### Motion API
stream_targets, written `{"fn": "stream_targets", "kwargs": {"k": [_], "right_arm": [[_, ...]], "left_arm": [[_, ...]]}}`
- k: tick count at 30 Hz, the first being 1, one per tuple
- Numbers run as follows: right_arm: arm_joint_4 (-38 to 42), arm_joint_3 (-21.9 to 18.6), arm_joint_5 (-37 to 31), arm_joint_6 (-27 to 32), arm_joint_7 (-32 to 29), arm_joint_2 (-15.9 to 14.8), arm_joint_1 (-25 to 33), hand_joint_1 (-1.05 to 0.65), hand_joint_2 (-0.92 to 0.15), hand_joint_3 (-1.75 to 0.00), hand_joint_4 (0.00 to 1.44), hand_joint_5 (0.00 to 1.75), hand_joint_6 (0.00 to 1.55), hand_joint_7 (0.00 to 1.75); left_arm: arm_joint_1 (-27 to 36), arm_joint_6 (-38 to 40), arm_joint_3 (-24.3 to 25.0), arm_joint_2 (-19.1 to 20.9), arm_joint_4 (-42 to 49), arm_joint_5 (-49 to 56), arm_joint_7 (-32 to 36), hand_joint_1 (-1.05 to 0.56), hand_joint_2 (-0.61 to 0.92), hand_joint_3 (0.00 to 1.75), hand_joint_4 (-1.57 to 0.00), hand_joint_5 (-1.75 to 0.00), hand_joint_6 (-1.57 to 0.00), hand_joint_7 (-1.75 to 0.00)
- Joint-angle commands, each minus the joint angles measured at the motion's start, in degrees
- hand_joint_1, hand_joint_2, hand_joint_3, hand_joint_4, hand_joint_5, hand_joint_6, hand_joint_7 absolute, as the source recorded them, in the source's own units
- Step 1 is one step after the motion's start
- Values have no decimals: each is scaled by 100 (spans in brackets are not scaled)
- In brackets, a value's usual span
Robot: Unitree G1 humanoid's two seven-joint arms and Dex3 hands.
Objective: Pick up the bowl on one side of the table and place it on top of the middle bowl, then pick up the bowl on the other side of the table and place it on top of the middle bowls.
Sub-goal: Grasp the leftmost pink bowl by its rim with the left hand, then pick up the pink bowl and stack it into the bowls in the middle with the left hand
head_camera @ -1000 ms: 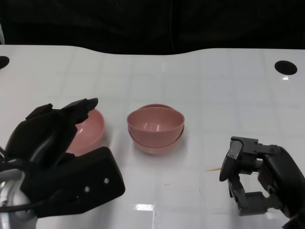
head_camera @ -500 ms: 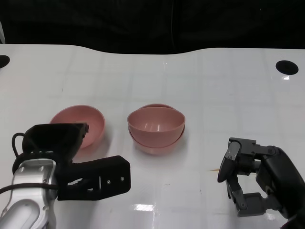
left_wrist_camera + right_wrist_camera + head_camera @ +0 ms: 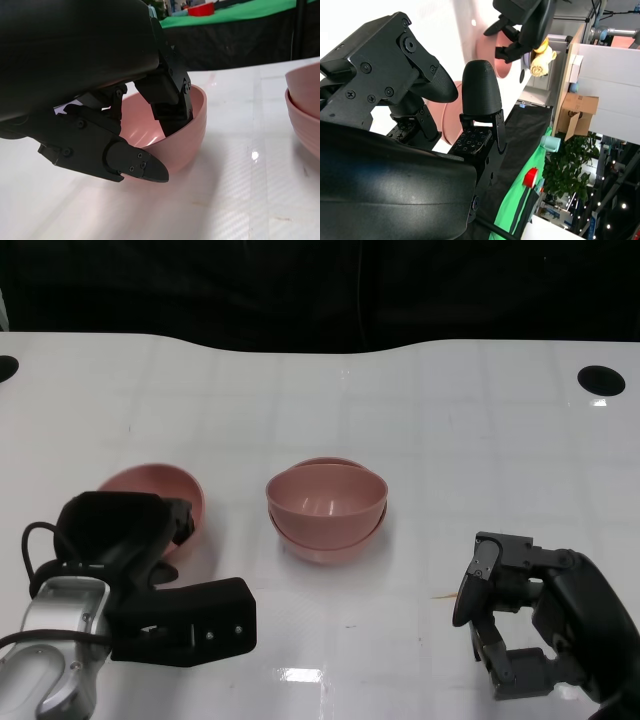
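Left bowl (image 3: 150, 490) sits on the table (image 3: 450, 440) w/ its mouth tipped, opening facing up and toward the robot; it's round, so no long axis to speak of. In the left wrist view its far rim rides high while the near side stays low on the tabletop. The left hand (image 3: 125, 530) clamps it: fingers (image 3: 167, 102) reach down inside the pink wall, the thumb (image 3: 135, 165) presses the outside near the base, rim pinched between.

Center of the table: the stacked bowls (image 3: 327, 508), one nested in the other, both upright, mouths up (the upper one sits a touch askew in the lower). They stand just beside the left bowl, not touching.

Right hand (image 3: 520, 615) hangs low at the near right, well apart from the stack, fingers closed and curled round nothing.

No brand, label or readable writing on any bowl or on either hand; screw heads dot the hand shells.

Materials: bowls are smooth matte pink, prob. plastic, hemispherical w/ thin rims. Table is glossy white, faint grid lines, light glare near the front edge, a black round hole (image 3: 600, 380) at the far right. Hands are matte black, angular segments; left forearm (image 3: 50, 650) is brushed silver w/ a black cable looped beside it.
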Motion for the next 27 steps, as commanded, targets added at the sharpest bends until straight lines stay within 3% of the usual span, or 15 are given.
{"fn": "stream_targets", "kwargs": {"k": [1, 4, 6, 11, 15, 23, 27], "right_arm": [[2, 10, -9, -51, -4, 8, 52, -3, -32, -154, 92, 175, 83, 150], [11, 12, -20, -63, -1, 11, 53, -3, -32, -154, 92, 175, 83, 150], [3, -5, 4, -40, 12, 3, 47, -3, -32, -154, 93, 175, 83, 150], [-8, -32, 41, -20, 23, 9, 52, -3, -32, -154, 92, 175, 83, 149], [17, -36, 44, -55, 43, 0, 50, -3, -32, -153, 92, 175, 83, 149], [5, 12, 19, -47, 41, 28, 112, -4, -33, -152, 92, 175, 83, 148], [50, 38, 13, -133, 52, 46, 131, -4, -33, -152, 92, 175, 84, 148]], "left_arm": [[-120, -44, 130, 223, -298, 122, 135, -32, 92, 6, -85, -175, -94, -55], [-164, 66, 188, 249, -560, 190, 12, -31, 88, 1, -85, -175, -104, -39], [-208, 145, 229, 263, -738, 207, -129, -28, 90, 1, -84, -175, -99, -62], [-286, 123, 288, 302, -997, 316, -160, -24, 92, 2, -81, -175, -98, -73], [-364, -143, 238, 289, -1154, 407, 67, -24, 90, 1, -84, -175, -111, -45], [-868, -592, 148, -29, -1229, 386, 117, -27, 90, 1, -91, -175, -115, -43], [-1157, -877, 135, -168, -1072, 177, 2, -25, 92, 3, -86, -175, -102, -74]]}}
